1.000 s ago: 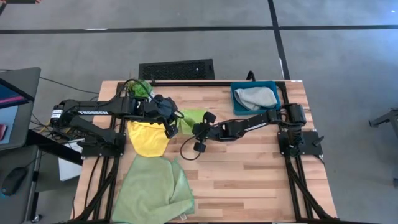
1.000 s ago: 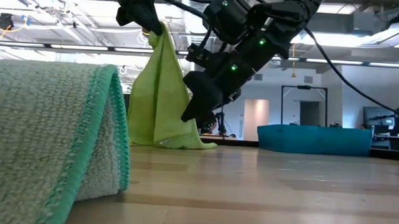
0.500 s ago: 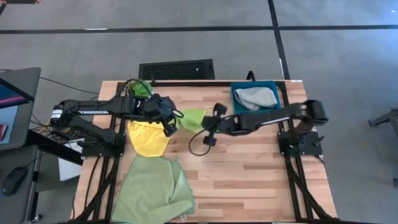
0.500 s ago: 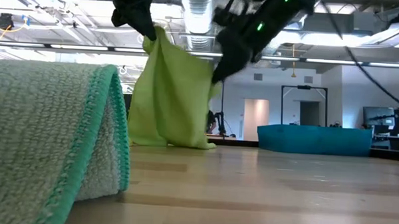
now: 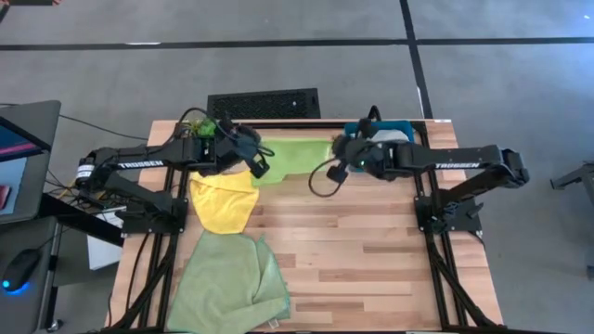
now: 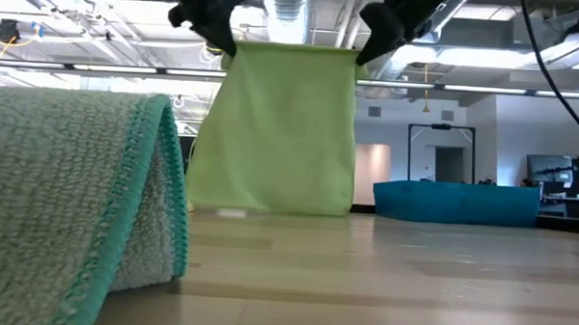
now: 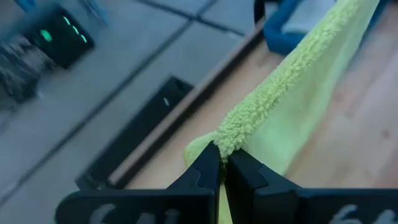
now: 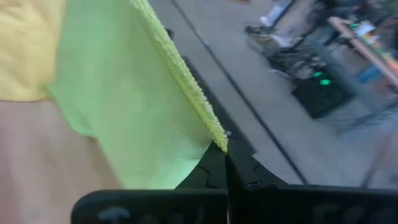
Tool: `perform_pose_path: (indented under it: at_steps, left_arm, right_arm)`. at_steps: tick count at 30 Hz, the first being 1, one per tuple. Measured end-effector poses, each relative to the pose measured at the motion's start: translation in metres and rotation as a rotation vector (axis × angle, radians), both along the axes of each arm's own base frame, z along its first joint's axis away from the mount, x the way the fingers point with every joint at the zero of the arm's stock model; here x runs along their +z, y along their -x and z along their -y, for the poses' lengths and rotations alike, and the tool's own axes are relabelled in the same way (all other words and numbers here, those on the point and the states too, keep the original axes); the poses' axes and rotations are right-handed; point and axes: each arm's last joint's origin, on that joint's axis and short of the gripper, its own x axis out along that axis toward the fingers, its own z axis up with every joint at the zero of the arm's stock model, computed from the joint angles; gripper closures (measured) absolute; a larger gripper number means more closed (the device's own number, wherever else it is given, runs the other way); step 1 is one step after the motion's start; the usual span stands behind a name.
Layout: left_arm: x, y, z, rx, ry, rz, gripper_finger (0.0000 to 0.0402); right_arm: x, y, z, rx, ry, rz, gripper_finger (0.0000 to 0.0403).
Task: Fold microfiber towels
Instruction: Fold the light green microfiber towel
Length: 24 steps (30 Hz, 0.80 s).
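- Held up off the table (image 5: 371, 250) by its two top corners: bright lime green towel (image 6: 279, 128), stretched flat between both grippers and hanging like a curtain in the low view, lower edge at or just above the wood — cannot tell which.
- Seen from above as a lime band (image 5: 295, 151) near the table's far edge, spanning from one gripper to the other.
- Left gripper (image 5: 258, 158) at the towel's left corner — fingers (image 7: 208, 171) pinched fully together on the fuzzy hem, cloth (image 7: 292, 93) running away from the tips.
- Right gripper (image 5: 342, 158) at the opposite corner, just in front of the teal tray (image 5: 405, 126); fingers (image 8: 214, 163) closed tight on the corner, cloth (image 8: 124, 93) spreading out past them.
- Yellow towel (image 5: 223, 199) lying crumpled on the wood below the left gripper, partly under the left arm; also visible as a yellow patch (image 8: 28, 50) in the right wrist view.
- Larger pale green towel (image 5: 227, 283) rumpled at the table's near left edge, well apart from the lifted one; looming close in the low view with a teal stitched hem (image 6: 76, 203).
- Grey towel (image 5: 390, 134) bunched inside the teal tray at the far right corner, mostly hidden by the right arm.
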Motion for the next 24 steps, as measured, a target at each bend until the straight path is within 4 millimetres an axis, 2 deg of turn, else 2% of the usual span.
perform_pose_path:
  at_steps: [6,11,18,24]
  left_arm:
    - [0.012,-0.007,-0.016,-0.051,-0.102,0.055,0.0401]
    - [0.01,-0.004,-0.021,-0.057,-0.102,0.009,0.0401]
    - [0.004,-0.006,-0.008,-0.212,0.011,-0.022,0.0401]
    - [-0.003,-0.005,0.012,-0.323,0.179,-0.025,0.0401]
  right_arm:
    - [0.007,0.006,0.025,-0.083,0.073,-0.001,0.0401]
    - [0.008,0.008,0.028,-0.074,0.083,-0.02,0.0401]
    - [0.002,0.015,-0.001,-0.012,0.036,-0.098,0.0401]
    - [-0.014,0.021,-0.03,0.044,-0.127,-0.184,0.0401]
